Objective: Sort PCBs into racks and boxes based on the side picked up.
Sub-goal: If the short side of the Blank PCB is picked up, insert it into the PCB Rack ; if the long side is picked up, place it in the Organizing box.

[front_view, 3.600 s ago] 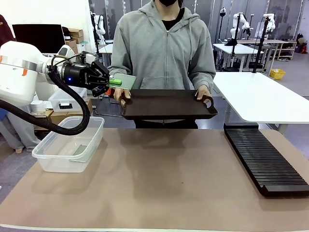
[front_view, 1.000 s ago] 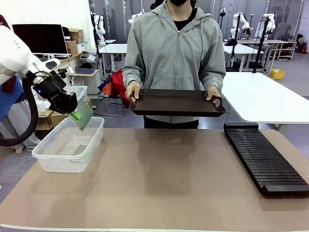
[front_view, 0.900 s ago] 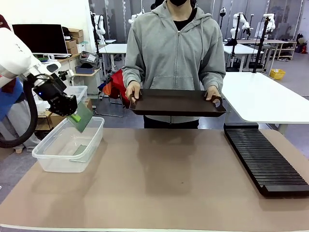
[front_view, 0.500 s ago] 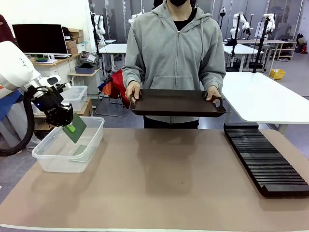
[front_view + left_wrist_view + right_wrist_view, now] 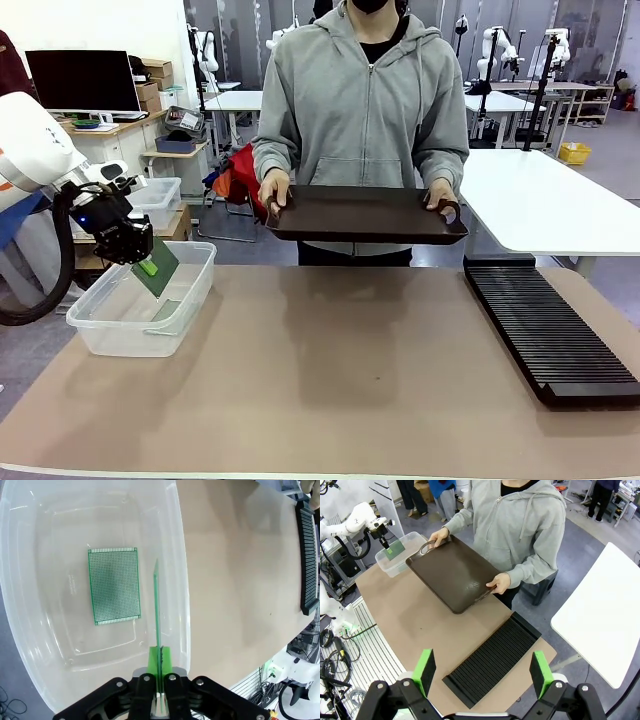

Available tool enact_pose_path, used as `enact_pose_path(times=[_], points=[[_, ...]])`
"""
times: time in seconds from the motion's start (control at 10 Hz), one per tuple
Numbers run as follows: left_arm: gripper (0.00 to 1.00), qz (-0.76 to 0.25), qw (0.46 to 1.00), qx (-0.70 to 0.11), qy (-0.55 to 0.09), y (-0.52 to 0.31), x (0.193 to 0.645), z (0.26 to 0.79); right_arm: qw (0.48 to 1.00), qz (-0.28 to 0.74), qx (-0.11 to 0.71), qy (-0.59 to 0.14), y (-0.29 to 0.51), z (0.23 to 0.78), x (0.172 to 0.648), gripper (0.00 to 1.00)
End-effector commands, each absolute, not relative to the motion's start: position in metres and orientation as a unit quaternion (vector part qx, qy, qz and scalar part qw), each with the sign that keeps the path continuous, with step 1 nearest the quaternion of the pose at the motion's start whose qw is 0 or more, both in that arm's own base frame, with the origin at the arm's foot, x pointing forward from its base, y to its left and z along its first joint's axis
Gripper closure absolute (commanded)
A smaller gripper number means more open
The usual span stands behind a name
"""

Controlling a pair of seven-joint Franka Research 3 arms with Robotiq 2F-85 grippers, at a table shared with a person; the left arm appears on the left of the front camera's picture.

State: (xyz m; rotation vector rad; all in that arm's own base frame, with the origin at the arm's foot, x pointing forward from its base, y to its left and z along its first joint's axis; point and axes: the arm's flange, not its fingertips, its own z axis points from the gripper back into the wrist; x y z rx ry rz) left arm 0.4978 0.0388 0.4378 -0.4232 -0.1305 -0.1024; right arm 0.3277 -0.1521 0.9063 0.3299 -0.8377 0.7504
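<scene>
My left gripper (image 5: 146, 264) is shut on one edge of a green PCB (image 5: 160, 270), which it holds tilted just above the clear box (image 5: 105, 335) at the table's left. In the left wrist view this PCB (image 5: 156, 610) stands edge-on between the green pads of the gripper (image 5: 159, 702), over the box's inside near its wall (image 5: 181, 570). A second PCB (image 5: 113, 586) lies flat on the box floor. The black slotted rack (image 5: 548, 335) lies at the table's right. My right gripper (image 5: 482, 672) is open, high above the rack (image 5: 492, 660).
A person across the table holds a dark brown handled tray (image 5: 365, 212) level with both hands, and nothing lies on the tray (image 5: 452, 572). A white table stands beyond the rack at the right. The brown tabletop (image 5: 340, 370) lies bare between box and rack.
Over the last second my left gripper has come down and slightly left with the PCB, bringing it lower over the box. The person and tray have barely moved.
</scene>
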Motion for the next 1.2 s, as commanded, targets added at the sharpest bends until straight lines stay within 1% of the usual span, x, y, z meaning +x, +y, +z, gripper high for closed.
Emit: enact_pose_path(times=[0.0,0.2,0.4,0.7,0.8,1.1], points=[[0.97,-0.058,0.974,-0.206,-0.07,0.032,0.496,0.435,0.829,0.359,0.164,-0.395,-0.15,0.904,0.325,0.0],[0.97,-0.057,0.974,-0.205,-0.072,0.039,0.518,0.415,0.829,0.359,0.164,-0.395,-0.15,0.904,0.325,0.0],[0.97,-0.043,0.974,-0.207,-0.078,0.043,0.525,0.399,0.829,0.359,0.164,-0.395,-0.15,0.904,0.325,0.0],[0.97,-0.026,0.977,-0.2,-0.064,0.061,0.544,0.372,0.829,0.359,0.164,-0.395,-0.15,0.904,0.325,0.0],[0.97,-0.034,0.978,-0.199,-0.056,0.066,0.549,0.367,0.829,0.359,0.164,-0.395,-0.15,0.904,0.325,0.0],[0.97,-0.029,0.976,-0.214,-0.038,0.073,0.558,0.35,0.829,0.359,0.164,-0.395,-0.15,0.904,0.325,0.0]])
